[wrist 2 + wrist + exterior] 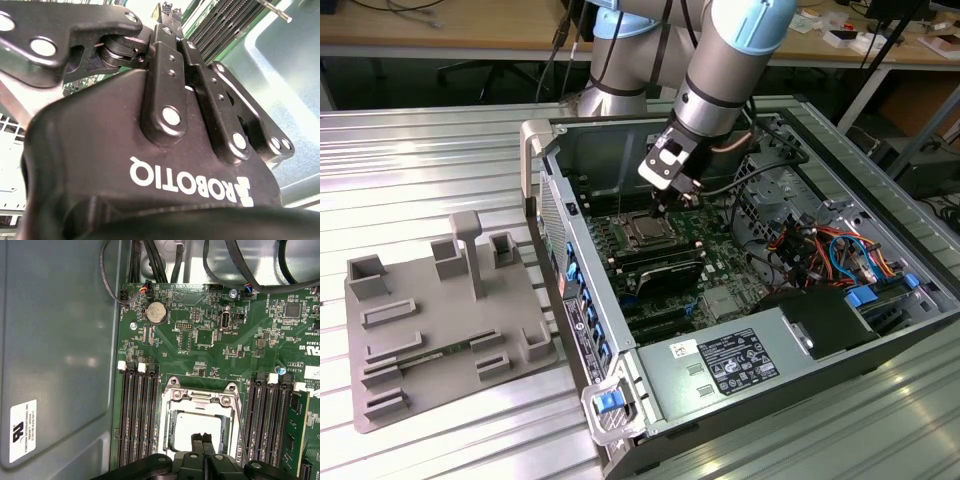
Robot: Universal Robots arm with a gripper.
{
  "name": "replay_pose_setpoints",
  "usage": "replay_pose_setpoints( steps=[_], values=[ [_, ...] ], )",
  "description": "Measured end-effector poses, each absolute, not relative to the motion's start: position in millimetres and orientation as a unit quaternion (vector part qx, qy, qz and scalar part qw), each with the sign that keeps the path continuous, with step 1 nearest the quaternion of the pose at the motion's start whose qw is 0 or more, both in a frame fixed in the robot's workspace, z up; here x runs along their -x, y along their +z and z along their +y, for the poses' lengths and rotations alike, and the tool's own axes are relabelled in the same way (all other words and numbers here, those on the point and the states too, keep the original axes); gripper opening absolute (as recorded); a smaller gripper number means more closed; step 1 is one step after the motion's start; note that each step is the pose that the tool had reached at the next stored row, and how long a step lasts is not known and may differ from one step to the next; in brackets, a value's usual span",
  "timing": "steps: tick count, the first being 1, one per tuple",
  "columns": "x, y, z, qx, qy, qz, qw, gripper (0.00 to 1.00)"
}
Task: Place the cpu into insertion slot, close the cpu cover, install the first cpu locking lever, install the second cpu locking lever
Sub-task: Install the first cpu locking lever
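The cpu [192, 426] lies flat in the insertion slot [172, 440] on the green board, its silver face showing through the window of the cpu cover [200, 396]. The cover's silver frame lies down over the chip. A thin wire lever [240, 427] runs along one side of the socket. My gripper [205, 440] hangs just above the chip's face, fingers [198, 447] pressed together with nothing between them. In the exterior view the gripper [656, 208] is inside the open computer case, right above the socket and cpu [642, 233]. The second wrist view shows the fingers [165, 45] closed.
Long black memory slots [137, 415] flank the socket on both sides. Black cables [150, 262] hang along the case wall. A grey fixture plate [440, 320] lies on the metal table at the exterior view's left. The power supply [720, 365] fills the case's near end.
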State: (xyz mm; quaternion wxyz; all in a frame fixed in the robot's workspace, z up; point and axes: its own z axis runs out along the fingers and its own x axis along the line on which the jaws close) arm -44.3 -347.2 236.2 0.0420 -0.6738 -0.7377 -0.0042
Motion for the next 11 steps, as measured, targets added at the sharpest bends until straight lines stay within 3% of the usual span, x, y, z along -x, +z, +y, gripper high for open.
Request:
replay_pose_setpoints(
  steps=[11],
  values=[
    [68, 236, -347, 0.674, -0.006, -0.738, 0.04, 0.11]
  ],
)
